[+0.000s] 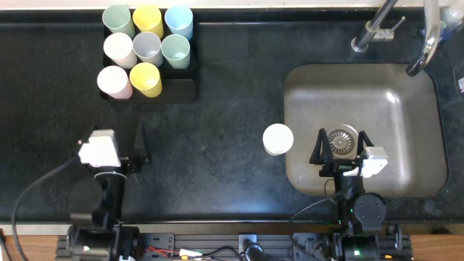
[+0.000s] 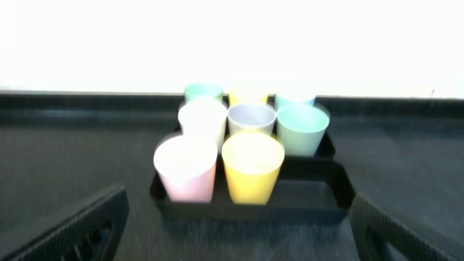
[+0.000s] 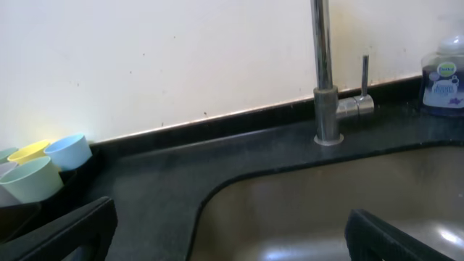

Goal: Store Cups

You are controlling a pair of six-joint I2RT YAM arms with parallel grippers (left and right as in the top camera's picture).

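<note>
Left tool (image 2: pixel 239 228), right tool (image 1: pixel 341 145) both wide, empty. White cup (image 1: pixel 278 139) beside sink (image 1: pixel 395 109): likely light, slick, squashy; pinch rim wall gently.

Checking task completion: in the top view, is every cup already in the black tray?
No, a white cup stands on the counter beside the sink, apart from the tray.

L tool (image 1: pixel 117 143), R tool (image 1: pixel 341 141) open
</note>
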